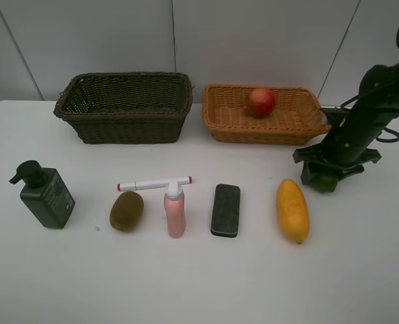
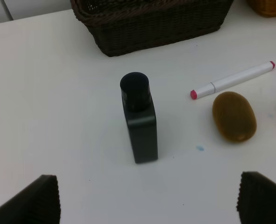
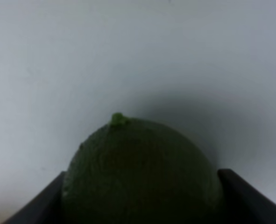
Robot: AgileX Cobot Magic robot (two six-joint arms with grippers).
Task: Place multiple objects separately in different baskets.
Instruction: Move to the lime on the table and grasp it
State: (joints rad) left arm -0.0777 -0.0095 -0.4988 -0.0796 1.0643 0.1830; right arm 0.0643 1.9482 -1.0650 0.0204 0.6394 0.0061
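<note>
Exterior high: right arm (image 1: 361,121) down-tilted, fingers (image 3: 250,198) apparently around green lime (image 1: 324,181).

I see a dark olive-brown basket (image 1: 125,125) and an orange-tan basket (image 1: 253,133). The lime (image 3: 138,172) is green, the pomegranate (image 1: 260,101) red.

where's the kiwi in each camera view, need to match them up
Exterior high: brown kiwi on the table, between the dark green pump bottle and the small pink bottle.
Left wrist: brown kiwi right beside the marker.
Right wrist: not in it; only the green lime shows.
Shared landmark: white marker with red ends, on the kiwi's basket side.
</note>
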